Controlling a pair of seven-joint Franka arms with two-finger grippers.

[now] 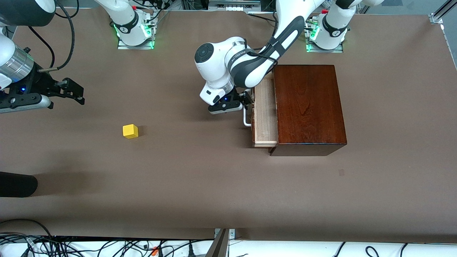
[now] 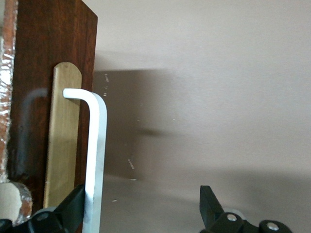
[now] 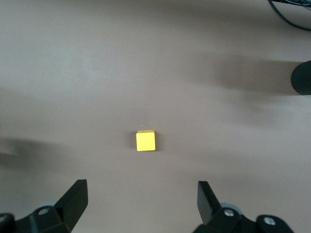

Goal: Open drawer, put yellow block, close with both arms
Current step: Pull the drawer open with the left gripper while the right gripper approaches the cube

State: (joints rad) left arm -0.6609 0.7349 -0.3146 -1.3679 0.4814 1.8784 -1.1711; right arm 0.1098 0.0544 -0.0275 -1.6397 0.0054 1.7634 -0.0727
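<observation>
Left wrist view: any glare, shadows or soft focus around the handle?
Left wrist view: the white handle is slightly soft, a dull sheen and faint reflection of it on the dark drawer front, and a broad shadow on the table. Right wrist view: the yellow block is evenly lit, with soft arm shadows around. Front view: the wooden box top shows mild gloss.

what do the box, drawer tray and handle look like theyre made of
Box: dark reddish wood, glossy, with visible grain and sheen. Drawer tray: pale, seemingly unfinished wood, matte. Handle: smooth white bar, painted metal or plastic; cannot tell which.
</observation>
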